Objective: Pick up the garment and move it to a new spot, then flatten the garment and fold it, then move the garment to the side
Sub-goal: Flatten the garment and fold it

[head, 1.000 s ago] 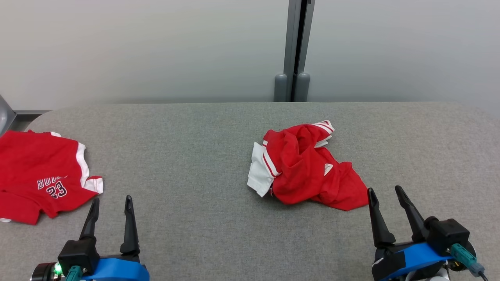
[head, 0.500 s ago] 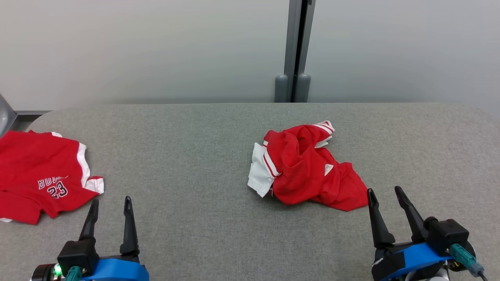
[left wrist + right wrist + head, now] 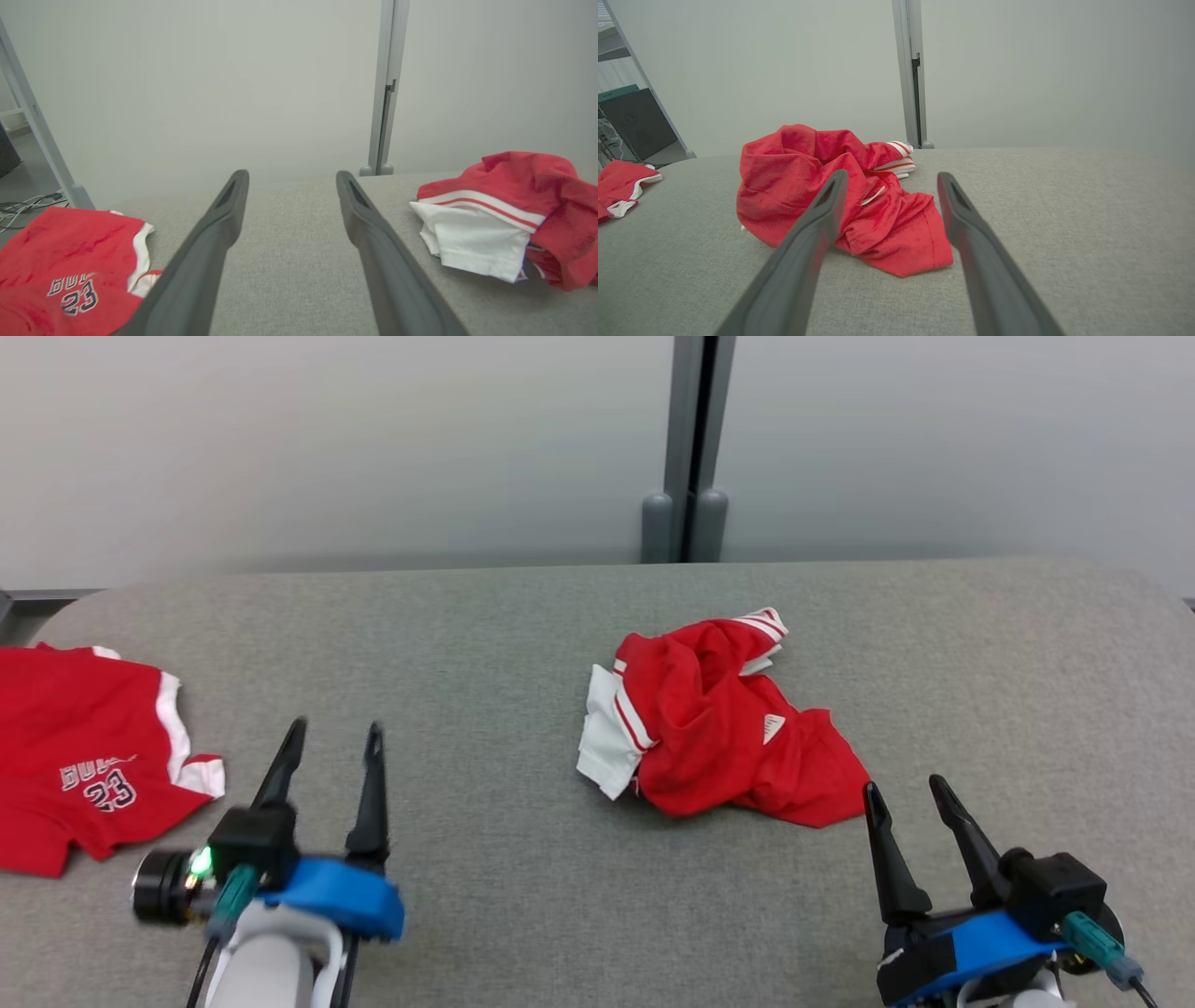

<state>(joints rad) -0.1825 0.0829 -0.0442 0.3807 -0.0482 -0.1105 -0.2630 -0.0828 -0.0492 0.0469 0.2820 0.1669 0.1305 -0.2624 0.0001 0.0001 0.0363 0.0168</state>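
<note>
Grey desk (image 3: 485, 644) carries a flat numbered jersey (image 3: 75, 747) at far left. My left hand (image 3: 335, 726), open and empty, has lifted forward, slightly blurred, probably starting toward the crumpled red garment (image 3: 719, 737) right of centre. My right hand (image 3: 904, 786) waits open and empty near its hem.

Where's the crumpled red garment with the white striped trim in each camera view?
Head view: the crumpled red garment lies right of centre on the grey fabric table.
Left wrist view: at the right edge, white panel nearest.
Right wrist view: left of centre.
Shared landmark: the grey vertical post behind the table.
</note>
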